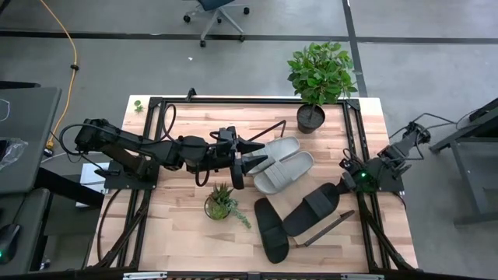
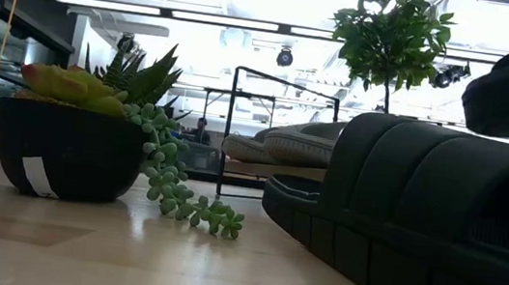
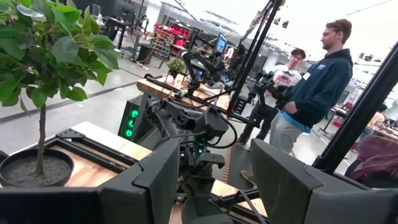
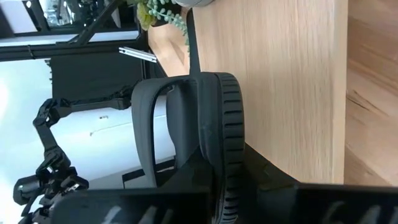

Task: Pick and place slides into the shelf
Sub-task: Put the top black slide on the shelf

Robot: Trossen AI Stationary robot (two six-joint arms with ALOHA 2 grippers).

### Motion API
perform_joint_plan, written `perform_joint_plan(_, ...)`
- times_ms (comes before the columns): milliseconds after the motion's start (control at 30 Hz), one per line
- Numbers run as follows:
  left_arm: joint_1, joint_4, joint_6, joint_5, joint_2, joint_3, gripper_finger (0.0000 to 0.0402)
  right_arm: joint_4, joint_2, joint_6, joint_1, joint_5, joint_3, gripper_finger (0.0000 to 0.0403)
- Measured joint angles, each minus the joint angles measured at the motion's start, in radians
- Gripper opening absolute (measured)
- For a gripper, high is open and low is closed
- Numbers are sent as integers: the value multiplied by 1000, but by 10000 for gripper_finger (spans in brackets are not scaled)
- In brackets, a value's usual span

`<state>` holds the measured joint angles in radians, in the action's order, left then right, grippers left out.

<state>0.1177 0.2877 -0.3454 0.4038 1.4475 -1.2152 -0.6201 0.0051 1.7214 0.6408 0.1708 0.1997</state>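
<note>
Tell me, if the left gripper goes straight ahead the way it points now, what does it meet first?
Probably the light grey slides: the left gripper points right at them, apparently open. Its height above them is unclear.

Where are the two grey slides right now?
In the high view, the two light grey slides lie side by side at the middle of the table, just below the potted tree, right next to the left gripper.

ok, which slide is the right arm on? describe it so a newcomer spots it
From the tall potted tree at the table's far edge, look toward the near right, where two black slides are. It is the black slide nearer the right pincer, held up off the table at a slant with its strap up; its partner lies nearer the small succulent pot.
</note>
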Motion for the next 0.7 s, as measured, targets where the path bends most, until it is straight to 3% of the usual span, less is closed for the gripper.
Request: perform_joint_plan(700, 0, -3, 0, 0, 0, 0, 184, -5, 16, 121, 246, 226, 1, 5)
